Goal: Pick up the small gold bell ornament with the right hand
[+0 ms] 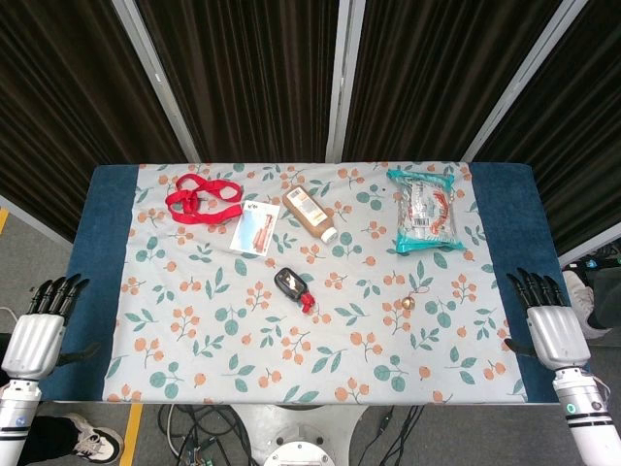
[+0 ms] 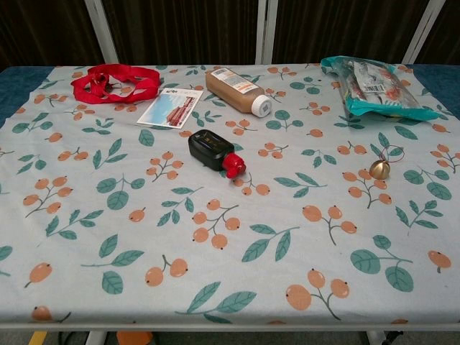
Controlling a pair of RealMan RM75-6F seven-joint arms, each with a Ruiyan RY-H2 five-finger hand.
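The small gold bell ornament point(image 1: 408, 303) point(image 2: 379, 169) lies on the floral tablecloth right of centre, with a thin red loop at its top. My right hand point(image 1: 545, 320) hangs open beside the table's right edge, fingers straight, well to the right of the bell and touching nothing. My left hand point(image 1: 41, 325) hangs open off the table's left edge. Neither hand appears in the chest view.
A black bottle with a red cap point(image 1: 293, 286) lies at the centre. Behind it are a brown bottle point(image 1: 310, 215), a card point(image 1: 255, 229) and a red ribbon point(image 1: 202, 199). A teal snack packet point(image 1: 424, 211) lies at the back right, behind the bell.
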